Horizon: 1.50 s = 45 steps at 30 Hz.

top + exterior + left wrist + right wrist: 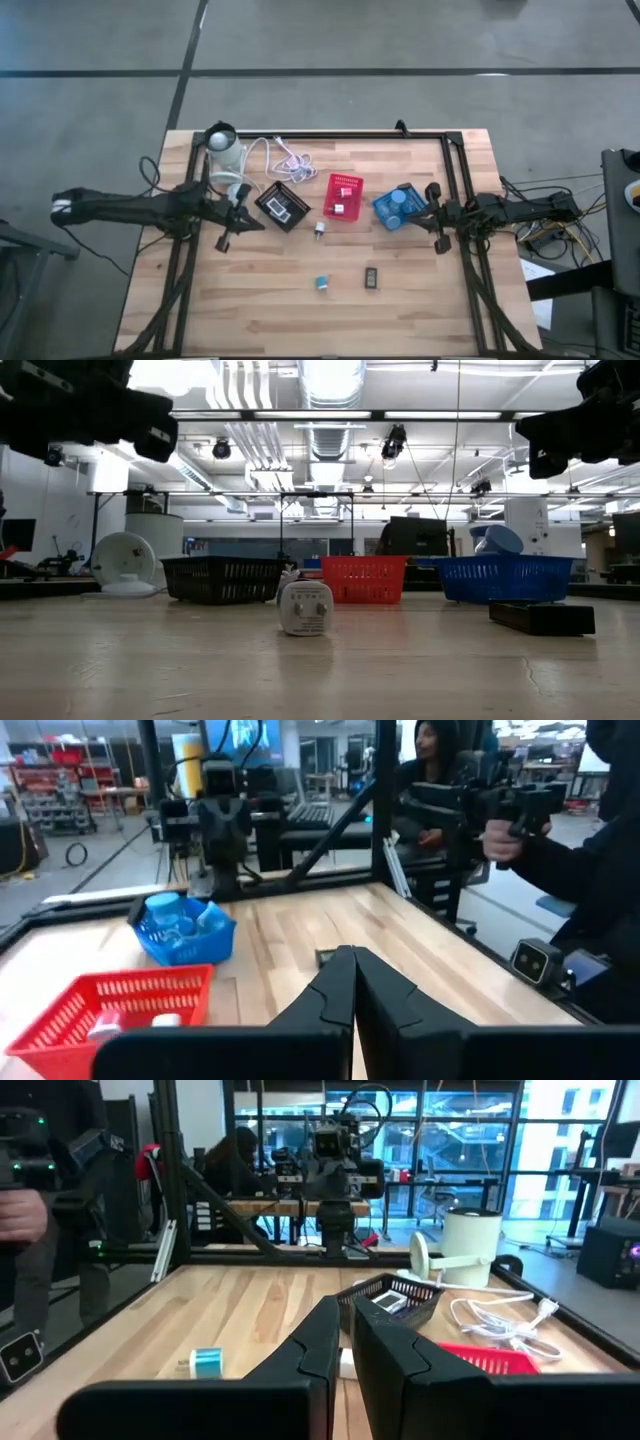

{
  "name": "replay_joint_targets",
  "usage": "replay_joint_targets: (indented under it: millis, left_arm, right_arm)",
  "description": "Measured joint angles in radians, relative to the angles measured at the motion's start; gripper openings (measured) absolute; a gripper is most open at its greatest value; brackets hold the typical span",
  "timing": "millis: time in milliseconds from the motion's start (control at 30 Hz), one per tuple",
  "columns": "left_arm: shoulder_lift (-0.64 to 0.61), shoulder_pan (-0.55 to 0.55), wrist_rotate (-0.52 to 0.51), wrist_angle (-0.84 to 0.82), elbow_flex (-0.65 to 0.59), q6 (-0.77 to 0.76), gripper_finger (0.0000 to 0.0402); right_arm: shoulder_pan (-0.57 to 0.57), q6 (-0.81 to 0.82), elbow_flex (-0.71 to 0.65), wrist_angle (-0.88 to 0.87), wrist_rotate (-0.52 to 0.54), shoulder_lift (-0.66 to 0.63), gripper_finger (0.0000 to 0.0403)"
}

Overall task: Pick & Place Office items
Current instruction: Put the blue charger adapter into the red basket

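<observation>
Workshop behind the table [270, 300]: pipes and strip lights overhead, a person seated past the far edge, a hand [497, 838] on a handheld controller in the left wrist view.

3 mesh bins in a row mid-table: black bin [283, 206], red bin [343, 196], blue bin [398, 208]. White lamp [225, 152] and its cable at the back left. Black bin holds dark and white pieces, red bin small white and pink blocks, blue bin the pale-blue round pieces.

3 items loose on bare wood: white plug adapter [319, 230] just in front of the gap between black and red bins, teal block [322, 284] nearer the front edge, black block [371, 277] beside it to the right.

Left claw [228, 237] sits just left of the black bin, raised off the wood in the low view. Fingers pressed fully together, nothing between them. Right claw [440, 240] waits just right of the blue bin, also raised, fingers near enough together, empty.

Risks as I read them:
- Left claw must open before any descent; going down closed would shove an item, not take it.
- Adapter stands on edge; a glancing finger would topple or skid it toward the bins.
- Black bin lies between left claw and adapter; a low sideways sweep could clip its rim.

Adapter is nearest the left claw, apart from it. Teal and black blocks are well apart from both claws.
</observation>
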Motion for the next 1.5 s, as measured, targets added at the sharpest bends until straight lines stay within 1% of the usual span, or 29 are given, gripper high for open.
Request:
replay_joint_targets:
  millis: [100,200,267,400,533,667,867,1000,1233,1500]
  left_arm:
    - [-0.059,0.044,0.042,-0.018,-0.017,0.018,0.0002]
    - [-0.145,0.069,0.049,-0.112,-0.022,0.022,0.0002]
    - [-0.206,0.071,0.016,-0.183,-0.024,0.013,0.0001]
    - [-0.327,0.065,-0.099,-0.307,-0.027,-0.003,0.0001]
    - [-0.417,0.057,-0.162,-0.314,-0.063,-0.002,0.0001]
    - [-0.467,0.057,-0.208,-0.329,-0.104,-0.004,0.0002]
    - [-0.496,0.057,-0.230,-0.287,-0.155,-0.012,0.0005]
    - [-0.496,0.057,-0.226,-0.269,-0.155,-0.034,0.0005]
    - [-0.495,0.057,-0.215,-0.276,-0.164,0.004,0.0006]
    - [-0.487,0.057,-0.216,-0.281,-0.163,-0.094,0.0007]
  right_arm:
    - [0.000,-0.022,0.000,0.001,0.000,0.000,0.0029]
    - [0.000,-0.024,0.000,0.001,0.000,0.000,0.0029]
    - [0.000,-0.023,0.000,0.001,0.000,0.000,0.0029]
    - [0.000,-0.022,0.000,-0.001,0.000,0.002,0.0029]
    - [0.000,-0.018,0.000,-0.007,-0.001,0.002,0.0029]
    - [0.000,-0.019,0.000,-0.009,-0.001,0.001,0.0029]
    - [0.000,-0.026,0.000,0.024,-0.002,0.000,0.0029]
    - [0.000,-0.059,0.000,0.038,-0.001,0.000,0.0029]
    - [0.000,-0.052,0.000,0.037,-0.001,0.000,0.0029]
    - [0.000,-0.033,0.000,0.029,0.000,0.000,0.0029]
